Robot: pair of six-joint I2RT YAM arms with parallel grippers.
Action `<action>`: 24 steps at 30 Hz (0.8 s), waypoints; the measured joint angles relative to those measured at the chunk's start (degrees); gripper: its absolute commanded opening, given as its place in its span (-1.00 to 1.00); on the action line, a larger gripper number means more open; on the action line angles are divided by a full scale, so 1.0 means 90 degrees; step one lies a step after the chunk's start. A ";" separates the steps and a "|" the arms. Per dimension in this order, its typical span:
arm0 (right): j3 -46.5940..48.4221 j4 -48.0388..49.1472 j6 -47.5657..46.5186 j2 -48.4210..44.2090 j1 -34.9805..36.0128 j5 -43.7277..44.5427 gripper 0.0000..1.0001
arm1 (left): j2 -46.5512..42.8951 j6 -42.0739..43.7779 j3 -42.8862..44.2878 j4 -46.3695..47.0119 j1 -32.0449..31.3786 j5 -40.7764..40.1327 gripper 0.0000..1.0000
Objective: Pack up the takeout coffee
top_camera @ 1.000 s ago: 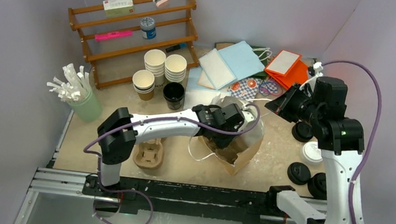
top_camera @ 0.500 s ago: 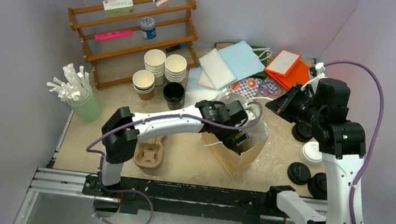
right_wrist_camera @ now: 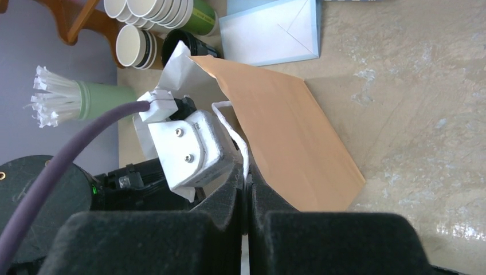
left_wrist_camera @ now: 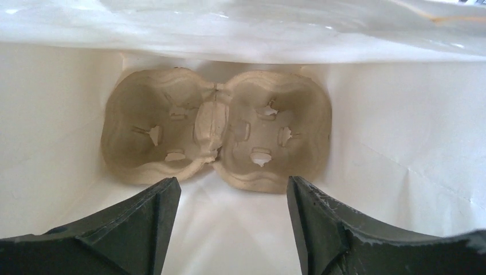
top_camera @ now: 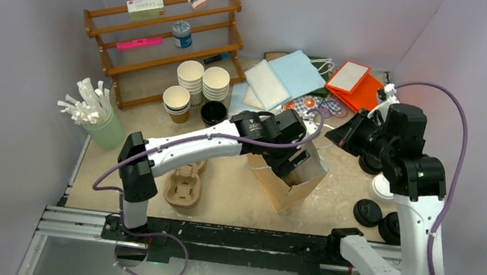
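Observation:
A brown paper bag stands open mid-table, tilted to the right. My left gripper reaches into it. In the left wrist view it is open, a little above a moulded pulp cup tray that lies on the bag's white bottom. My right gripper is shut on the bag's white cord handle at the right rim. The takeout coffee cups, kraft-brown and white inside, stand stacked without lids by the rack.
A second pulp tray lies near the left arm's base. Pale cup stacks, a black cup, a green cup of straws and a wooden rack stand behind. Black lids and a white lid lie right.
My left gripper opened inside the bag and let go of the pulp tray. The bag swung more upright, and the left arm rose. The right gripper stayed shut on the handle.

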 measured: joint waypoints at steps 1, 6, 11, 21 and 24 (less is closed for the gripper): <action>-0.0044 0.0005 -0.0002 -0.0041 0.0000 -0.0012 -1.00 | -0.0002 -0.0002 0.0000 -0.0010 0.0000 0.0005 0.19; -0.0151 -0.0015 -0.0017 -0.0308 0.0000 -0.0136 -1.00 | -0.0124 0.0002 -0.0204 0.0117 0.0007 0.0146 -0.22; -0.0151 -0.0114 -0.0036 -0.0583 0.0000 -0.0364 -1.00 | -0.0454 0.0146 -0.0542 0.0163 0.0012 0.0403 -0.62; -0.0308 -0.0551 -0.0413 -0.1037 0.0000 -0.0916 -1.00 | -0.0780 0.0690 -0.0964 0.0114 0.0012 0.0668 -1.00; -0.0527 -0.0624 -0.0512 -0.1171 0.0000 -0.0947 -1.00 | -0.0692 0.0852 -0.0831 0.0017 0.0012 0.0668 -1.00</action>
